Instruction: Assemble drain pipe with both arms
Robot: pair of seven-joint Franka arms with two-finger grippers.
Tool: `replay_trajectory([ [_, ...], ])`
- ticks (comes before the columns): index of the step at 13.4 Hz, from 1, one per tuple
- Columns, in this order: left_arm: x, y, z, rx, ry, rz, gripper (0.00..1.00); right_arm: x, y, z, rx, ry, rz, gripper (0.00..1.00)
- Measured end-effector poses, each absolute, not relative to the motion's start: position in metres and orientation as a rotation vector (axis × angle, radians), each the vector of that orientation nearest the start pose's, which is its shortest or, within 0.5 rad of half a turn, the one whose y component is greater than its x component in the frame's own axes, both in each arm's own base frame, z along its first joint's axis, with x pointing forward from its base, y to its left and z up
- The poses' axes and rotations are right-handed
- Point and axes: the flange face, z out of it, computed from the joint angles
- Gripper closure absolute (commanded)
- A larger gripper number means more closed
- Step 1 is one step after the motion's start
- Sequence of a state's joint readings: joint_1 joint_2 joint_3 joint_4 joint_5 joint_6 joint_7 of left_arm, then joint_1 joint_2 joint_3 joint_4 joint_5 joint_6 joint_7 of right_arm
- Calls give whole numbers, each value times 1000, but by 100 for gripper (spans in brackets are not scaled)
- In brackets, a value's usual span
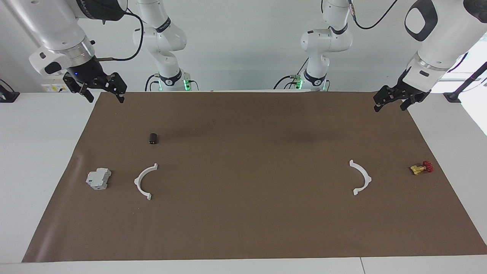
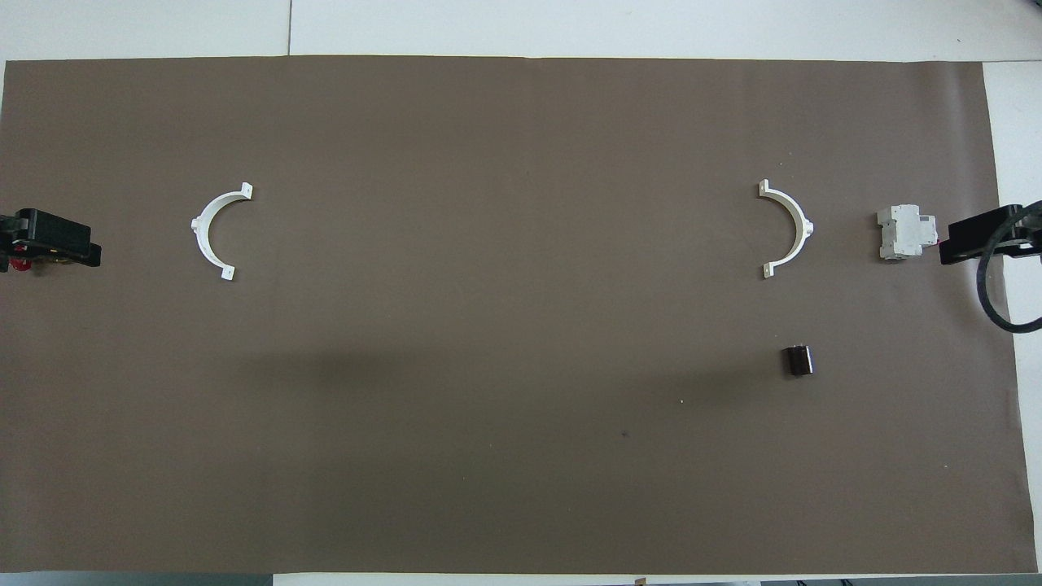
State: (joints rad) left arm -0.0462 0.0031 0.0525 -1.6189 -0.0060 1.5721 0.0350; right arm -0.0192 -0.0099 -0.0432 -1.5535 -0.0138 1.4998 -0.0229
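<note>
The drain pipe lies as two separate white half-ring pieces on the brown mat (image 1: 243,228). One half-ring (image 1: 137,182) lies toward the right arm's end, also in the overhead view (image 2: 804,230). The other half-ring (image 1: 367,177) lies toward the left arm's end, also in the overhead view (image 2: 201,230). Their open sides face each other, far apart. My right gripper (image 1: 106,99) hangs open and empty over the mat's edge at its own end, also in the overhead view (image 2: 973,240). My left gripper (image 1: 389,109) hangs open and empty over the edge at its end, also in the overhead view (image 2: 53,244).
A grey boxy block (image 1: 98,179) lies beside the half-ring at the right arm's end. A small dark cylinder (image 1: 153,138) lies nearer to the robots than that half-ring. A yellow-and-red valve (image 1: 421,168) lies at the left arm's end of the mat.
</note>
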Motion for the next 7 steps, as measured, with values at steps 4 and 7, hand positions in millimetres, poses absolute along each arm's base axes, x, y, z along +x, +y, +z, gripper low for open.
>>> replay_trajectory([
  [4,554,3,600,-3147,45,78,0,543,-36,632,-3151,63,70,0],
  [7,554,3,600,-3147,45,78,0,543,-32,632,-3141,57,69,0],
])
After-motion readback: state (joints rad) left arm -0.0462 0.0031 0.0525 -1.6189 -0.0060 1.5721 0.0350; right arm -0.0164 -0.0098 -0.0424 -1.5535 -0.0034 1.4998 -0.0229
